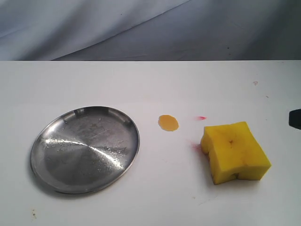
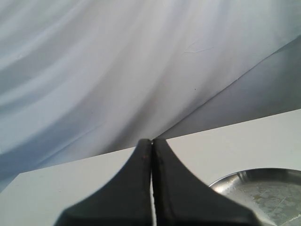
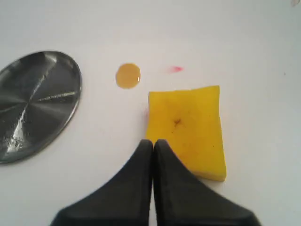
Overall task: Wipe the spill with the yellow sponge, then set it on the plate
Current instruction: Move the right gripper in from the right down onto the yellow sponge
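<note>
The yellow sponge (image 1: 235,151) (image 3: 190,129) lies flat on the white table at the right. The small orange spill (image 1: 168,123) (image 3: 128,75) sits between it and the silver plate (image 1: 84,148) (image 3: 33,103), which rests at the left. My right gripper (image 3: 153,142) is shut and empty, held high to the right of the sponge; only a dark tip (image 1: 295,118) of it shows at the exterior view's right edge. My left gripper (image 2: 152,140) is shut and empty, with the plate's rim (image 2: 235,176) beside it.
Thin pink-red smears (image 1: 201,117) mark the table near the spill and by the sponge's corner (image 1: 195,145). A grey cloth backdrop (image 1: 150,28) hangs behind the table's far edge.
</note>
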